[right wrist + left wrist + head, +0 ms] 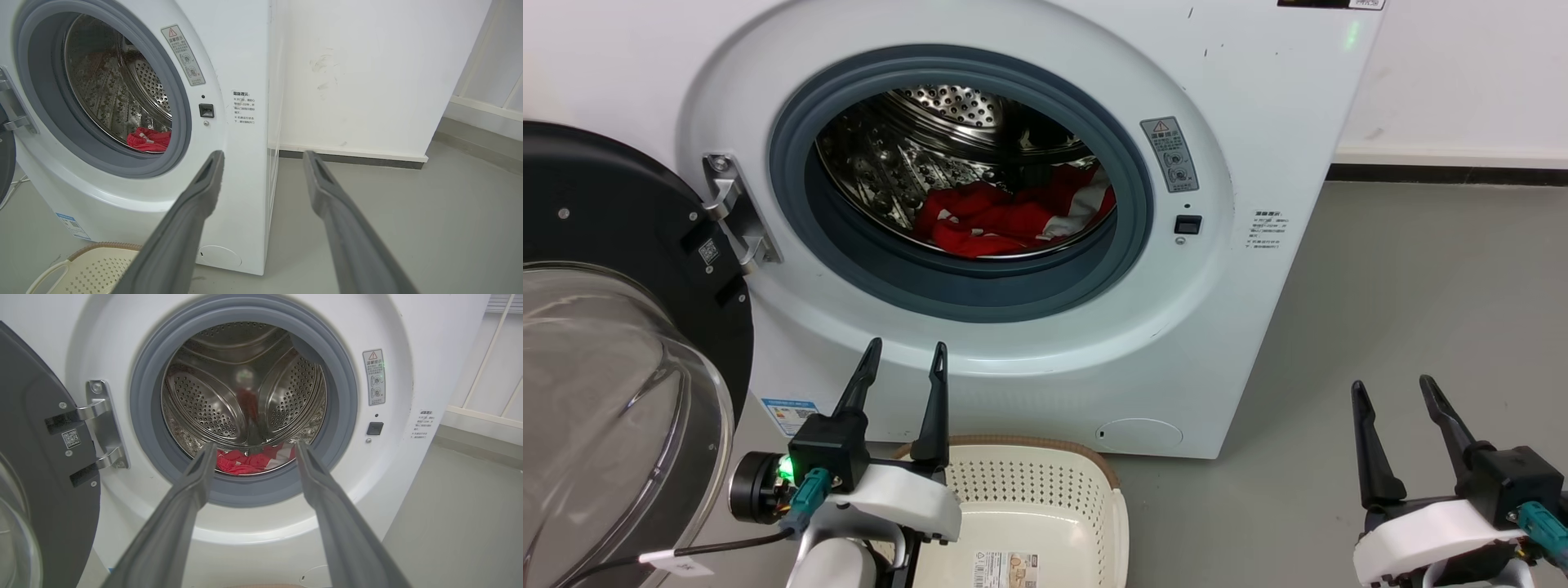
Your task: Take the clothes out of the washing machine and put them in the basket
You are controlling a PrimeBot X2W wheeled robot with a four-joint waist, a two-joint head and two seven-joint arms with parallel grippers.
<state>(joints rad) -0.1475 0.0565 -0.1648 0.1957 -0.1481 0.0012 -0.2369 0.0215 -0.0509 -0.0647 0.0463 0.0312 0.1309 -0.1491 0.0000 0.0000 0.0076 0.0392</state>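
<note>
The white washing machine [1258, 98] stands with its door swung open to the left. Red and white clothes [1013, 214] lie low in its steel drum, also seen as clothes [249, 460] and clothes [149, 139]. The cream basket [1045, 482] sits on the floor in front of the machine, its corner basket [94, 267] in the right wrist view. My left gripper [908, 355] is open below the port, above the basket's left side. My right gripper [1392, 390] is open over the floor, right of the machine. Neither holds anything.
The open door [613, 245], black-framed with a bulging glass bowl, fills the left side beside my left arm. Grey floor [1421, 310] spreads to the right of the machine, up to a white wall [367, 61] with a dark baseboard.
</note>
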